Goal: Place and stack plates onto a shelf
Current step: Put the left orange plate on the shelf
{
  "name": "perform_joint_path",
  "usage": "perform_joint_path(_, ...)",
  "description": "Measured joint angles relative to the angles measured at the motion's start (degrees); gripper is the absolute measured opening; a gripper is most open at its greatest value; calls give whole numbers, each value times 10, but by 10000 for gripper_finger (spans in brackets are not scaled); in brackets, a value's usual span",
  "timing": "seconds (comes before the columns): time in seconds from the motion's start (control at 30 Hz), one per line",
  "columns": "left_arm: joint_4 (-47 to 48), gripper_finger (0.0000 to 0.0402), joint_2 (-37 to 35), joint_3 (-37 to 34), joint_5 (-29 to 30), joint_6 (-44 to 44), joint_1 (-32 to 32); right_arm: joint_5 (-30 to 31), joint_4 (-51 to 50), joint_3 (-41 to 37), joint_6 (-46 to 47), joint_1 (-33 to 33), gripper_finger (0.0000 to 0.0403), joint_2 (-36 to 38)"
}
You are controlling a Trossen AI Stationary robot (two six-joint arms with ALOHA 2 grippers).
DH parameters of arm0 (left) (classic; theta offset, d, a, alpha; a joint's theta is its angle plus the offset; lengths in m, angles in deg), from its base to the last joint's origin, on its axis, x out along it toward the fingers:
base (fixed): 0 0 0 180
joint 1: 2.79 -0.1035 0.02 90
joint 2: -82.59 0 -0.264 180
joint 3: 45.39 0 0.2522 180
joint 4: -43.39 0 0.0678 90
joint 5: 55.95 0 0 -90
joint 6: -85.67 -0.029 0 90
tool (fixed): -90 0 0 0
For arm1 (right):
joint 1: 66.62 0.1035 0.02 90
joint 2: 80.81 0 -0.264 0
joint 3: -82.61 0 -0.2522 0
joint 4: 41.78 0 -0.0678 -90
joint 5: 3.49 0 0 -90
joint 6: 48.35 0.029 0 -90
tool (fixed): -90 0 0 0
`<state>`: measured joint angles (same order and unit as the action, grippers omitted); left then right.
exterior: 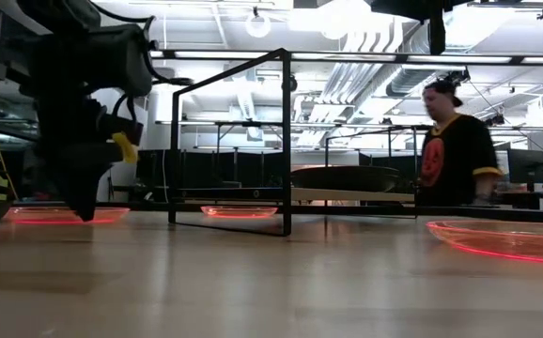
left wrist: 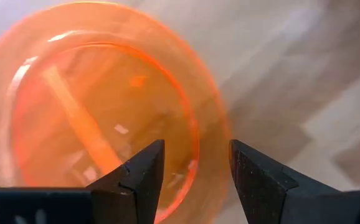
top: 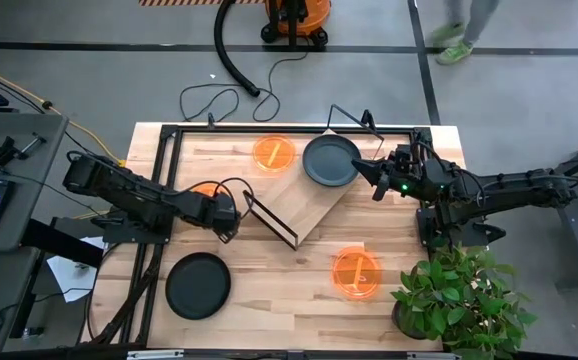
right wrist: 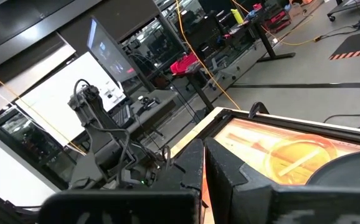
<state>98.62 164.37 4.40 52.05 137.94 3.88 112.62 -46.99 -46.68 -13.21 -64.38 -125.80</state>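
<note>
The shelf (top: 294, 195) is a light-wood board on a black wire frame, lying slantwise mid-table. A dark plate (top: 330, 161) sits at its far end, and an orange plate (top: 273, 152) lies on the tabletop to the left of it. Another orange plate (top: 356, 272) and another dark plate (top: 198, 285) lie flat on the tabletop. A third orange plate (left wrist: 99, 106) lies under my left gripper (left wrist: 195, 177), which points down and is open, one finger on each side of the plate's rim (left wrist: 211, 155). I cannot tell whether they touch it. My right gripper (top: 369, 178) hovers just right of the dark plate on the shelf, shut and holding nothing.
A potted plant (top: 459, 300) stands at the table's near right corner, close to the right arm's base. Black frame rails (top: 154, 240) run along the table's left side. A person (exterior: 455, 145) stands beyond the far edge. Bare wood lies in the near middle.
</note>
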Motion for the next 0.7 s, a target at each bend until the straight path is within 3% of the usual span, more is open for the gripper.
perform_joint_path(0.27, 16, 165, 0, 0, 8, -9, -8, 0, 0, 0, 0, 0, 0, 0)
perform_joint_path(0.7, 6, 84, 28, -4, 4, -22, -7, 0, 0, 0, 0, 0, 0, 0)
